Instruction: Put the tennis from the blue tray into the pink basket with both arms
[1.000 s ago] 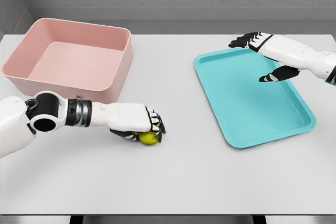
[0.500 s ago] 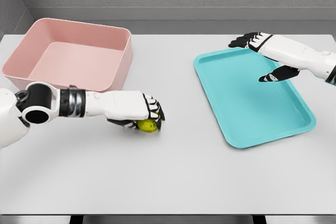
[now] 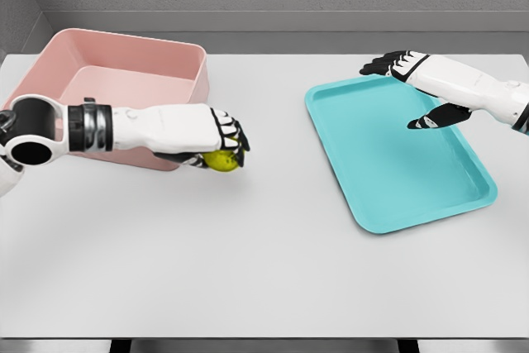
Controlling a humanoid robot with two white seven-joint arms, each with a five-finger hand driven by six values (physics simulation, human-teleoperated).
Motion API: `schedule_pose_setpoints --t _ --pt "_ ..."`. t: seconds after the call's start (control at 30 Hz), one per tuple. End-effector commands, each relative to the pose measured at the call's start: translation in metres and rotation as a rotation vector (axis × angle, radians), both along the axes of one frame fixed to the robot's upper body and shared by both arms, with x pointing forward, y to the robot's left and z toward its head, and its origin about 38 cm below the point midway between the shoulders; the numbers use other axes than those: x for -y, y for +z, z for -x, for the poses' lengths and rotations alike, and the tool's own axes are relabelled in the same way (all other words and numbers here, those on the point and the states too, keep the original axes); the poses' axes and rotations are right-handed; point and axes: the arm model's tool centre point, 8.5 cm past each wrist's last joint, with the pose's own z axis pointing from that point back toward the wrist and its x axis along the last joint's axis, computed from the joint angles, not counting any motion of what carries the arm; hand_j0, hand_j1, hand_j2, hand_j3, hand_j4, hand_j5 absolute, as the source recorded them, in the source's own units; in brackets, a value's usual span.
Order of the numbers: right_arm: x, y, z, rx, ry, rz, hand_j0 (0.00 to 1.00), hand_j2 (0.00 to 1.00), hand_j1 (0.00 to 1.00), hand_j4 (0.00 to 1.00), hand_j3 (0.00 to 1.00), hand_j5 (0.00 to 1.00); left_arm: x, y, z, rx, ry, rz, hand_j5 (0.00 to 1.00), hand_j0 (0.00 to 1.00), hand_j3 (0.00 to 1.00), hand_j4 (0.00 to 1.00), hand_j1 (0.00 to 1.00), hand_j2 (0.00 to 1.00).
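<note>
L hand (image 3: 216, 140) curled round tennis ball (image 3: 221, 159), just outside pink basket (image 3: 187, 54) near-right corner. Risk: ball clips wall, grip looks shallow, drops on desk. R hand (image 3: 413, 88) spread wide over blue tray (image 3: 388, 212).

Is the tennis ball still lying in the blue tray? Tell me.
No, the left hand grips the tennis ball beside the pink basket.

Pink basket (image 3: 50, 55): smooth, matt, plastic-like walls. Blue tray (image 3: 463, 204): smooth plastic look, slight sheen along raised rim. Tennis ball (image 3: 221, 160): yellow-green, dull, texture too small to tell. Table (image 3: 264, 270): flat white-grey, matt, uniform. Left hand (image 3: 207, 134) and right hand (image 3: 413, 80): glossy white shells, black matt finger segments.
</note>
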Motion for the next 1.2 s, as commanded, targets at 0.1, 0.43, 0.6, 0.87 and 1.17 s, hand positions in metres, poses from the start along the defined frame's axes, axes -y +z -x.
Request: schedule_pose_setpoints --t 0.1,0.43,0.6,0.87,1.17 --pt "0.000 0.001 0.000 -0.001 -0.002 -0.007 1.00 1.00 1.00 1.00 1.00 1.00 -0.010 0.014 -0.005 0.016 0.024 0.011 0.50 0.50 0.50 0.50 0.50 0.50" --pt "-0.001 0.001 0.000 0.000 0.000 -0.008 1.00 1.00 1.00 1.00 1.00 1.00 -0.030 0.039 -0.014 0.054 0.071 0.019 0.50 0.50 0.50 0.50 0.50 0.50" --pt "0.000 0.001 0.000 0.000 -0.001 -0.007 1.00 1.00 1.00 1.00 1.00 1.00 -0.038 0.048 -0.017 0.065 0.093 0.031 0.50 0.50 0.50 0.50 0.50 0.50" --pt "-0.001 0.001 0.000 0.000 0.001 -0.007 1.00 1.00 1.00 1.00 1.00 1.00 -0.054 0.065 -0.020 0.090 0.131 0.053 0.50 0.50 0.50 0.50 0.50 0.50" --pt "-0.001 0.001 0.000 0.000 0.002 -0.008 1.00 1.00 1.00 1.00 1.00 1.00 -0.084 0.066 -0.041 0.084 0.242 0.049 0.50 0.50 0.50 0.50 0.50 0.50"
